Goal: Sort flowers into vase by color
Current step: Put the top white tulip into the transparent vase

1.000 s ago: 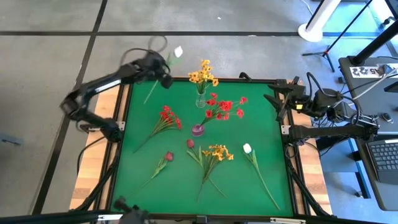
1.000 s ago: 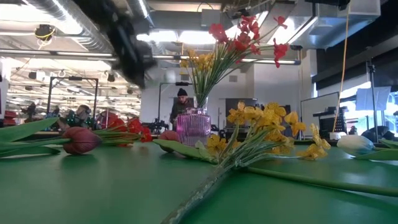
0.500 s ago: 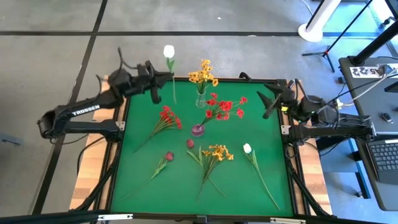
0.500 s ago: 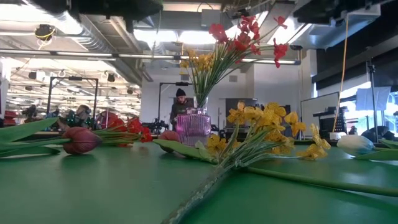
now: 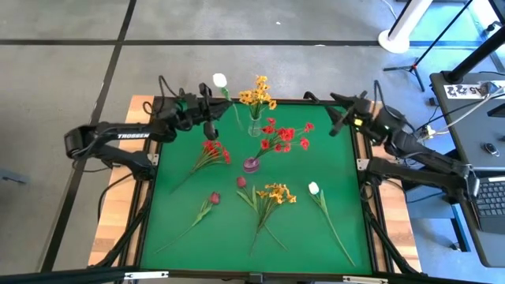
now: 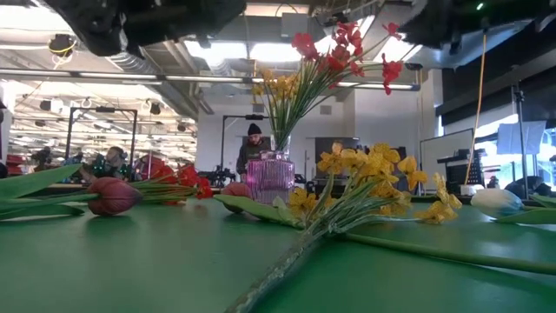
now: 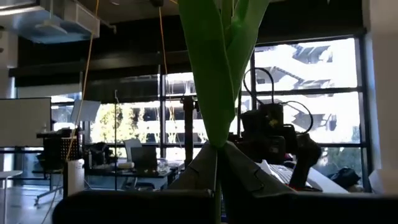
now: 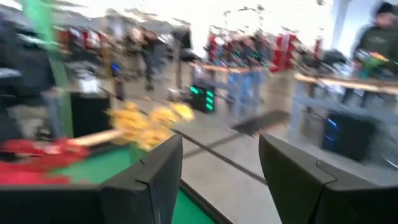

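My left gripper [image 5: 208, 125] hovers over the mat's far left part, shut on a white-bud flower [image 5: 219, 80] that stands up above it. A clear vase [image 5: 255, 126] with yellow flowers stands at the far middle. Just in front of it, a purple vase [image 5: 251, 164] holds red ones. A red cluster [image 5: 211, 150], two dark red buds [image 5: 215, 197] [image 5: 241, 181], a yellow cluster [image 5: 276, 193] and a white bud [image 5: 313, 188] lie flat on the mat. My right gripper [image 5: 341, 120] is open over the far right corner, with nothing between its fingers. My left gripper pinches the flower's leafy green stem [image 7: 217, 127] between its two shut fingers. They come from the table's left, nearly level and tipped slightly up, and lie across the stem. The flower stands upright above the fingers, lifted clear of the table.
The green mat [image 5: 181, 229] sits in a black frame with wooden edges. A desk with a laptop [image 5: 489, 197] stands off to the right and a white pole base [image 5: 406, 35] at the far right. People and workbenches show in the room beyond the table.
My left gripper has carried the white flower from beyond the far left corner in over the mat, toward the vases. It has tipped up from pointing down to about level, so the flower now stands upright. My right gripper has swung toward the far right corner and sunk a little.
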Controlling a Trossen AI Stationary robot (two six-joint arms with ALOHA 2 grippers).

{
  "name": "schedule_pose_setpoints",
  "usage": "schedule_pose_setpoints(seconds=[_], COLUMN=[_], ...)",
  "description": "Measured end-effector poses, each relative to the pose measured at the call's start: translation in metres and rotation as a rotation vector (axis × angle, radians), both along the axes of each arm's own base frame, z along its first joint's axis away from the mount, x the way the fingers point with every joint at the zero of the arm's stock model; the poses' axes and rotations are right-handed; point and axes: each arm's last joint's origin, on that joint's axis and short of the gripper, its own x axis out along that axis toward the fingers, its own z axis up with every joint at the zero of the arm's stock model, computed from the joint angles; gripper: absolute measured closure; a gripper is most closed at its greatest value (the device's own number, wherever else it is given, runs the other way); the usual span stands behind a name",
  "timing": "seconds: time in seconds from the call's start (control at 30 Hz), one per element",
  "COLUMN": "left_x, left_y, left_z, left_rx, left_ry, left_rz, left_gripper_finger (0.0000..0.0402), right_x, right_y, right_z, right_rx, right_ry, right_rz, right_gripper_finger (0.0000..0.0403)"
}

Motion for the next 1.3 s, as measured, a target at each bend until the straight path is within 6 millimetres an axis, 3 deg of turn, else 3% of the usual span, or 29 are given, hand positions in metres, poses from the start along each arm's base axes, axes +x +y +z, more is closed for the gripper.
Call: schedule_pose_setpoints(seconds=[0.27,0.5,0.8,1.3], left_x=[0.023,0.04,0.056,0.062], left_y=[0.015,0.033,0.058,0.062], left_z=[0.011,0.01,-0.014,-0.032], left_rx=[0.045,0.052,0.016,-0.029], left_ry=[-0.001,0.054,0.127,0.23], left_rz=[-0.001,0.037,0.081,0.099], left_gripper_finger=[0.0401,0.0401,0.0401,0.0391], right_x=[0.004,0.002,0.006,0.006], right_y=[-0.044,-0.071,-0.076,-0.076], right_z=[-0.014,-0.027,-0.034,-0.034], right_rx=[0.081,0.15,0.18,0.182], right_ry=[0.039,0.081,0.109,0.107], right_rz=[0.024,-0.007,0.042,0.077], right_gripper_finger=[0.0194,0.0194,0.0194,0.0194])
